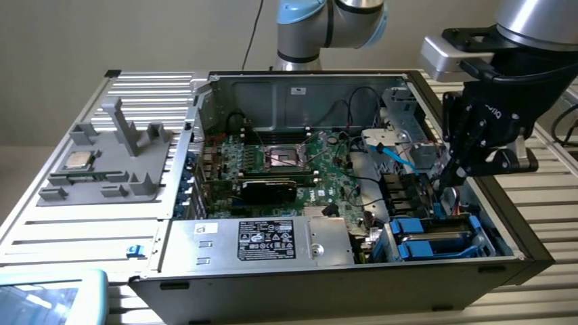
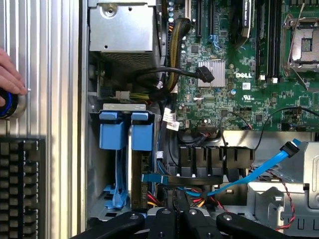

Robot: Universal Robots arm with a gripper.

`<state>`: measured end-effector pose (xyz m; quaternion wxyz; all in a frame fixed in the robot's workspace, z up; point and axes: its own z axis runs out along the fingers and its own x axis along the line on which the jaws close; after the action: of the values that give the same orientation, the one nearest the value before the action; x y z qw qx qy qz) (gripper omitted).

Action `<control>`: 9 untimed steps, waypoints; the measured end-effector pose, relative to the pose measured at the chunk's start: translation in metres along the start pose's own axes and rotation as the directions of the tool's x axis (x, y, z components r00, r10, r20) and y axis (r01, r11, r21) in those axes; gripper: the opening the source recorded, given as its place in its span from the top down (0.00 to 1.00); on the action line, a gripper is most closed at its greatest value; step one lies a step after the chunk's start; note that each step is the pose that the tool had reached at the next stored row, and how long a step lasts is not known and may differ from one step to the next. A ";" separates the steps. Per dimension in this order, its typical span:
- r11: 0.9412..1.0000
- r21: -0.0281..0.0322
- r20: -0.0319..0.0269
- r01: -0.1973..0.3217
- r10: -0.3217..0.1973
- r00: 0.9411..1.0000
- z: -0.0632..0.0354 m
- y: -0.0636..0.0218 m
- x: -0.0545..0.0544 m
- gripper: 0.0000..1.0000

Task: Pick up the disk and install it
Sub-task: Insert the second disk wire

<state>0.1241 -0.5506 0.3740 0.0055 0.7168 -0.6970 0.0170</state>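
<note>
Blue plastic frames mark the disk [image 1: 435,238]: it sits on edge in the drive bay at the case's [image 1: 505,267] front corner, on the exterior view's right, beside the silver power supply [image 1: 262,240]. End effector [image 1: 449,177] hangs just above the bay, fingers together, nothing visibly clamped (tips dark against cables). My read: disk is rigid, fairly dense, shock-sensitive metal; grip the blue tabs [image 2: 141,131], not the label face. A hand [image 2: 11,79] rests on the ribbed desk [image 2: 45,59].

- Motherboard [image 1: 307,169]: green, with black slots.
- Drive caddies [image 2: 127,130]: bright blue.
- Data cable [image 2: 269,167]: light blue.
- Power supply [image 1: 271,240]: silver, black label with white print.
- Gripper [image 2: 174,219]: black.
- Table [image 1: 81,223]: ribbed silver.
</note>
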 end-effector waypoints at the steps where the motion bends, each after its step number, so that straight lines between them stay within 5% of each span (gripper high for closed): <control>1: 1.000 0.001 0.002 0.018 -0.018 1.000 0.0001 0.0000 0.000 0.89; 9: 0.987 0.006 0.008 0.163 -0.163 0.987 0.0001 0.0000 0.000 0.89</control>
<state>0.1241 -0.5506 0.3739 0.0019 0.7714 -0.6362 0.0151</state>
